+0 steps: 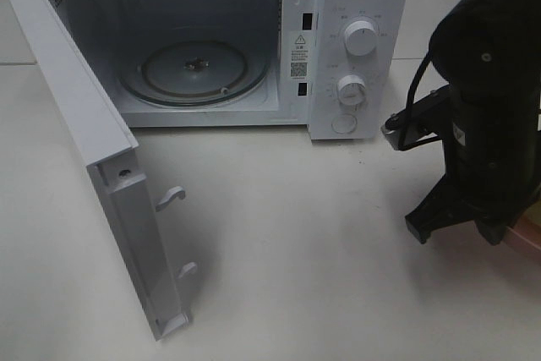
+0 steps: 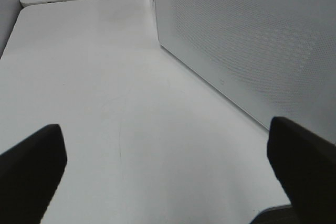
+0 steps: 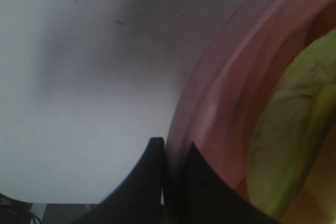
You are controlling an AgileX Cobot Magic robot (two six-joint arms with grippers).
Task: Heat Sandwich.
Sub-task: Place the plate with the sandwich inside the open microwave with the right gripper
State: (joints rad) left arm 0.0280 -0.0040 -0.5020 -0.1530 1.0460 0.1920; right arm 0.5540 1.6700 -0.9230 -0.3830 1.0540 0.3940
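One view alone shows the sandwich (image 3: 286,124): the right wrist cam gets a blurry close-up of it, pale yellow-green filling with a tan-yellow bit beside it, lying on the pink plate (image 3: 220,93). The right end effector (image 3: 170,148) is pinched narrow on that plate's rim, one finger on either side.

The high cam only catches a sliver of the plate's edge at the right of the bench (image 1: 321,234), tucked behind the black right arm (image 1: 490,82). It does show the white microwave (image 1: 338,40) though, with its door (image 1: 84,124) swung wide and the glass turntable (image 1: 194,73) inside.

The left wrist cam adds the left end effector (image 2: 164,127), spread wide over the bench near a perforated white panel (image 2: 252,35).
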